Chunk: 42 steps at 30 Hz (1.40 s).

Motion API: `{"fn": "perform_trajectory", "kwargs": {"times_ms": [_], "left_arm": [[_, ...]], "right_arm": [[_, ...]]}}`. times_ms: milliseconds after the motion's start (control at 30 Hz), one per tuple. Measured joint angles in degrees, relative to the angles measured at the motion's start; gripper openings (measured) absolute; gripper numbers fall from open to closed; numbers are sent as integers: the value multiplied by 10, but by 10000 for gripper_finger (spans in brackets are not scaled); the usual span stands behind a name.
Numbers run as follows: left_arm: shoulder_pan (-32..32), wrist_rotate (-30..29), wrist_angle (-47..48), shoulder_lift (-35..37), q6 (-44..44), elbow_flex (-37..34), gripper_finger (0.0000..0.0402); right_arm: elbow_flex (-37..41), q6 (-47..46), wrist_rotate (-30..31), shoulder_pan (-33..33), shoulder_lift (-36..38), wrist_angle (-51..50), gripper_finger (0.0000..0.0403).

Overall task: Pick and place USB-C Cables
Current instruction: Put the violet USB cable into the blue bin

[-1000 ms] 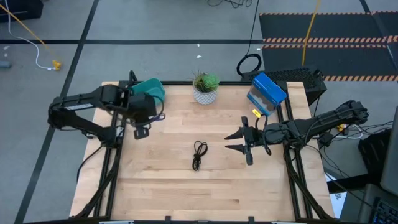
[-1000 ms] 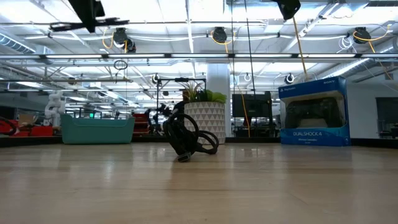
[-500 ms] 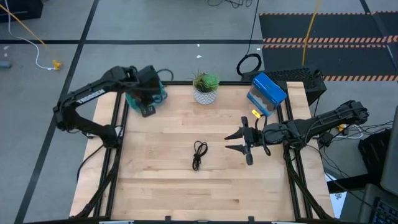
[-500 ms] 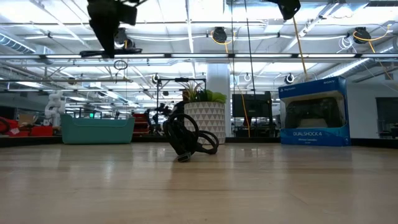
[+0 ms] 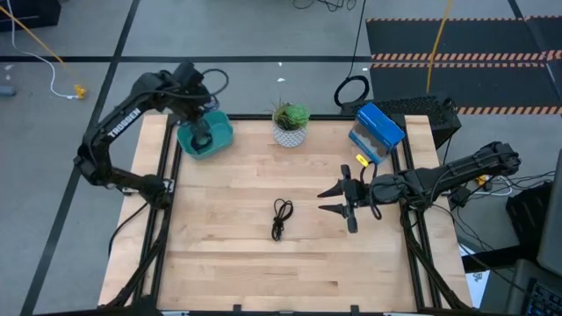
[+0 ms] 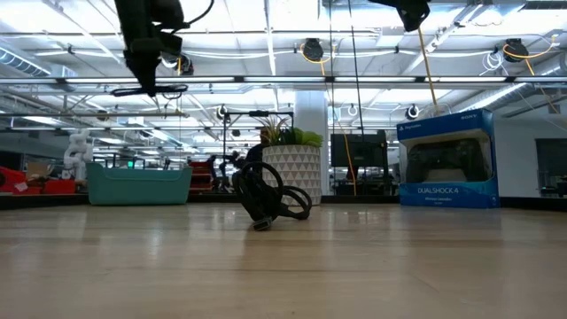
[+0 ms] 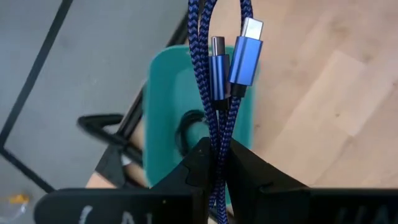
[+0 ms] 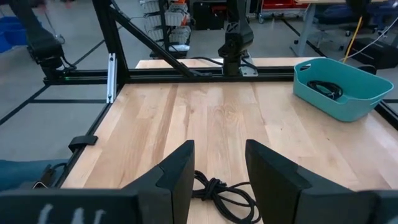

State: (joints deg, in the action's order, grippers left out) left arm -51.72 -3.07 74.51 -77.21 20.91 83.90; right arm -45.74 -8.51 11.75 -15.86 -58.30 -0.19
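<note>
We have the left pincer (image 5: 200,132) poised over the teal bin (image 5: 219,139) at the worktop's (image 5: 246,263) eleven o'clock corner, its fingers clamped on the purple-blue braided USB-C cable (image 7: 219,93), whose two plugs hang free past the fingertips in the left wrist view. A black coiled cable (image 8: 324,89) already lies inside the bin, as the right wrist view shows. The black long-loop cable (image 5: 280,218) rests near the middle of the worktop, well apart from the bin, toward five o'clock from it. The right pincer (image 5: 337,200) waits with its fingers partly open at the three o'clock side, pointing toward that loop cable. The step in hand, we judge, is the release of the braided cable into the bin. To do it well, we would centre the hanging plugs over the bin's open middle rather than its rim, since the wrist view shows the bundle dangling partly over the worktop side of the rim. We would lower until the plugs sit below the rim before opening, so the springy braid does not flick out or drape over the edge. We would then open fully and lift straight up, checking that no strand stays snagged between the fingers. The potted plant (image 5: 290,123) at twelve o'clock and the blue DualShock box (image 5: 379,130) stand clear of this move.
</note>
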Motion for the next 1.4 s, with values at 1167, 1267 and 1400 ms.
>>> {"fn": "perform_trajectory", "kwargs": {"times_ms": [1167,1267,1400], "left_arm": [[-66,1,-263,-1,-49,-276,37],[-65,8,-290,-1,-50,-301,37],[-63,27,-311,-8,-56,-324,37]], "right_arm": [[0,15,0,0,0,-14,134],[0,17,1,0,0,-14,134],[0,17,1,0,0,-14,134]]}}
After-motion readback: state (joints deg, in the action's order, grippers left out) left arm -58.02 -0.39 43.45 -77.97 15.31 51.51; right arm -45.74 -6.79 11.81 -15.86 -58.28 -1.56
